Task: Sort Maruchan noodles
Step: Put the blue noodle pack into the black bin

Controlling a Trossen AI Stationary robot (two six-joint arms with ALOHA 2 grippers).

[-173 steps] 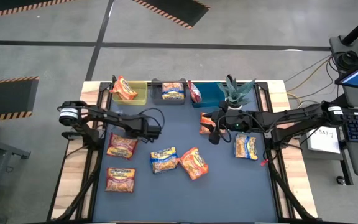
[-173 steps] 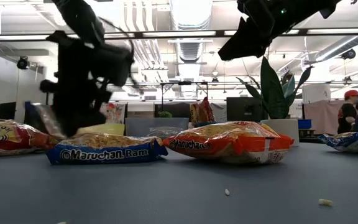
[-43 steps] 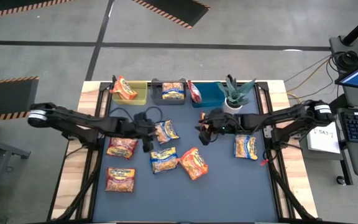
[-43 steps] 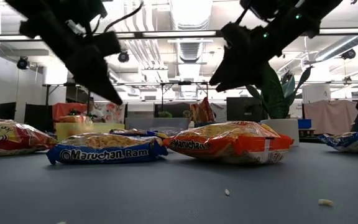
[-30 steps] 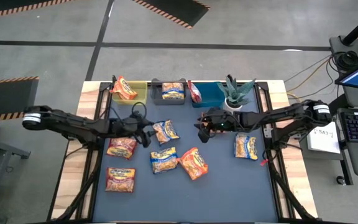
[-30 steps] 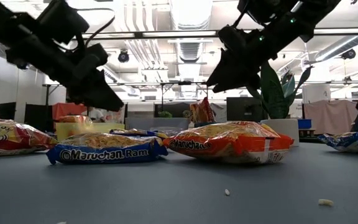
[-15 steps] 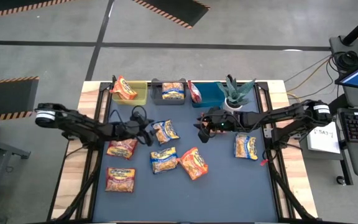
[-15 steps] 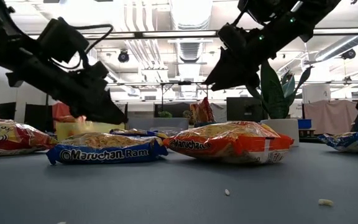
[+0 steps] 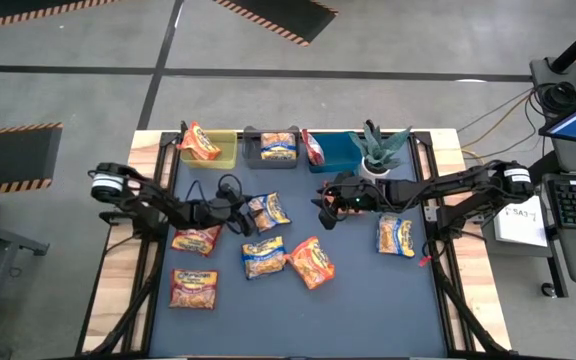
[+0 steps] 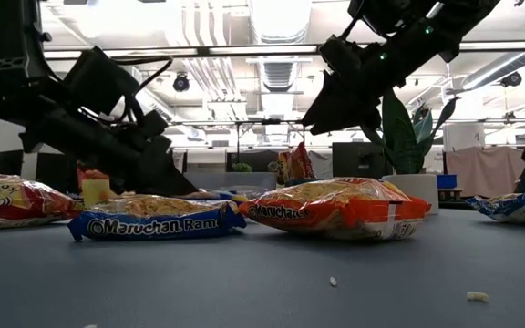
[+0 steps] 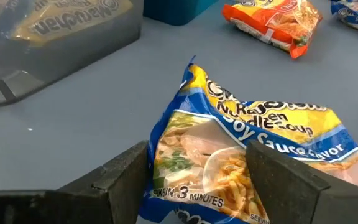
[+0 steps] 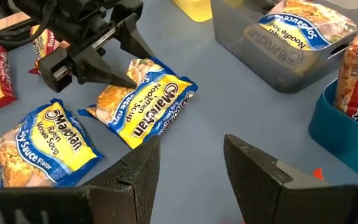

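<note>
Two dark fingers of my left gripper (image 11: 197, 180) stand wide astride a crinkly yellow-and-blue packet (image 11: 247, 155); my right gripper (image 12: 191, 168) hangs half-spread, empty, near the grey bin (image 12: 291, 56).

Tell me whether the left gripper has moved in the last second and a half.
Yes. In the high view the left gripper has moved slightly inward toward the table's centre, open around the yellow-and-blue packet.

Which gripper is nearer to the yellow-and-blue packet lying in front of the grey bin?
Left. The left gripper is open at the yellow-and-blue packet, fingers at its edge. The right gripper hovers farther off, on the other side.
</note>
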